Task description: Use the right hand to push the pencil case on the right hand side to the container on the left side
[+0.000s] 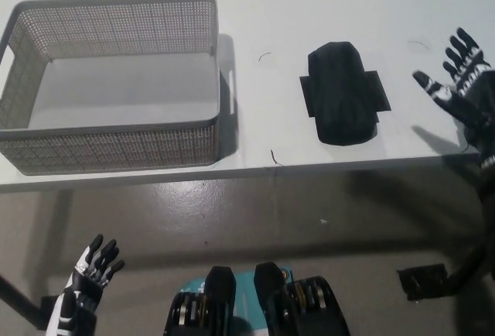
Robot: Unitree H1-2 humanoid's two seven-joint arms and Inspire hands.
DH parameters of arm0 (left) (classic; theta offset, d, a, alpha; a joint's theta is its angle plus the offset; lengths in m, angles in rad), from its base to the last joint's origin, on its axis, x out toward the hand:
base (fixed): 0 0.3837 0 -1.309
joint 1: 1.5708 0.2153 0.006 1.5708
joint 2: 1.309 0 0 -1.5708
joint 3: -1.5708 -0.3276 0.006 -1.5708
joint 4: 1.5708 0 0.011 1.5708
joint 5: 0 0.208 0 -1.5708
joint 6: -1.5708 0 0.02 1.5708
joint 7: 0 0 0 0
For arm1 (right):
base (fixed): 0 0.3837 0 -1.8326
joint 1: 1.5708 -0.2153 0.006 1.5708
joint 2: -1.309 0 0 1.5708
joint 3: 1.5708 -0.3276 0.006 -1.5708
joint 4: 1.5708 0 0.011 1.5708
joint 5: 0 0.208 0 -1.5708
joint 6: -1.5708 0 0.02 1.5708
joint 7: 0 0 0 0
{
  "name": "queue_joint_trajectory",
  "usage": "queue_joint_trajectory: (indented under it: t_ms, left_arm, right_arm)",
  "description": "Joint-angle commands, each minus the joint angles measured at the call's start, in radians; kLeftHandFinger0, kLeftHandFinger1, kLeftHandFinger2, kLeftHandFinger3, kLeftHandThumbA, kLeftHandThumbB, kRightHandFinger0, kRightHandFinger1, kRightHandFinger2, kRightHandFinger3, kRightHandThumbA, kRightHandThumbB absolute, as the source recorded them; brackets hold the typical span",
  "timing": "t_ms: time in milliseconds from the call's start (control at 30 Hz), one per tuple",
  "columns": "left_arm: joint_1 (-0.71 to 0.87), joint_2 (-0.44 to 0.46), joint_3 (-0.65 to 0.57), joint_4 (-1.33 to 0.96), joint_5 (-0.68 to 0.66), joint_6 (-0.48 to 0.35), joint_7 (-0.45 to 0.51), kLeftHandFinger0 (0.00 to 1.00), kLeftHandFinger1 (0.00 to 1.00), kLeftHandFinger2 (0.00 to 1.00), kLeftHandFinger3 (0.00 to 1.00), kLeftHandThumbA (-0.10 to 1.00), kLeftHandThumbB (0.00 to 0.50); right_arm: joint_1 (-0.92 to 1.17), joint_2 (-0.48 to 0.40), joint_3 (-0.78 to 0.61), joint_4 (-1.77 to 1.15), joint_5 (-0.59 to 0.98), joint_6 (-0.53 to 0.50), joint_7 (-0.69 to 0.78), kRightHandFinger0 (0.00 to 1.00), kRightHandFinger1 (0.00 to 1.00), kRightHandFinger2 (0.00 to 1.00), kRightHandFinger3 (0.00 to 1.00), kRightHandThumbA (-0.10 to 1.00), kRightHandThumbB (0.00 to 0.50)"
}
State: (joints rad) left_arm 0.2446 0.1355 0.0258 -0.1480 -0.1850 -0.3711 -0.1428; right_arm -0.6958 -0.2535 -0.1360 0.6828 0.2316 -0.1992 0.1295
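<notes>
I see a black pencil case [343, 94] on the white table [309, 11]; the container [116, 146] is grey (fine mesh pattern); my right hand [464, 88] is black.

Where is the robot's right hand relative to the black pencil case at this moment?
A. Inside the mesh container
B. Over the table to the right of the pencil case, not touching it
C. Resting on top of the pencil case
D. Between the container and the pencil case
B: the right hand is raised over the table's right edge, fingers apart, with bare table between it and the pencil case.
</notes>
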Motion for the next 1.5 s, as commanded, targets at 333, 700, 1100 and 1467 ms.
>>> queue_joint_trajectory:
  t_ms: [333, 700, 1100, 1467]
  left_arm:
    - [0.027, 0.001, -0.041, -0.037, 0.013, -0.032, -0.021, 1.00, 1.00, 1.00, 1.00, 1.00, 0.418]
    - [0.037, 0.005, -0.046, -0.051, -0.003, -0.041, -0.024, 1.00, 1.00, 1.00, 1.00, 1.00, 0.418]
    - [0.027, 0.010, -0.039, -0.051, -0.011, -0.043, -0.024, 1.00, 1.00, 1.00, 1.00, 1.00, 0.425]
    - [0.024, 0.017, -0.032, -0.072, -0.026, -0.036, -0.024, 1.00, 1.00, 1.00, 1.00, 1.00, 0.433]
  right_arm:
    - [-0.344, 0.022, -0.010, 0.527, -0.001, -0.182, 0.040, 1.00, 1.00, 1.00, 1.00, 1.00, 0.295]
    - [-0.392, 0.100, -0.012, 0.657, -0.005, -0.172, 0.015, 1.00, 1.00, 1.00, 1.00, 1.00, 0.303]
    - [-0.361, 0.175, -0.013, 0.683, -0.003, -0.189, 0.026, 1.00, 1.00, 1.00, 1.00, 1.00, 0.295]
    - [-0.326, 0.262, -0.050, 0.671, 0.026, -0.213, 0.045, 1.00, 1.00, 1.00, 1.00, 1.00, 0.284]
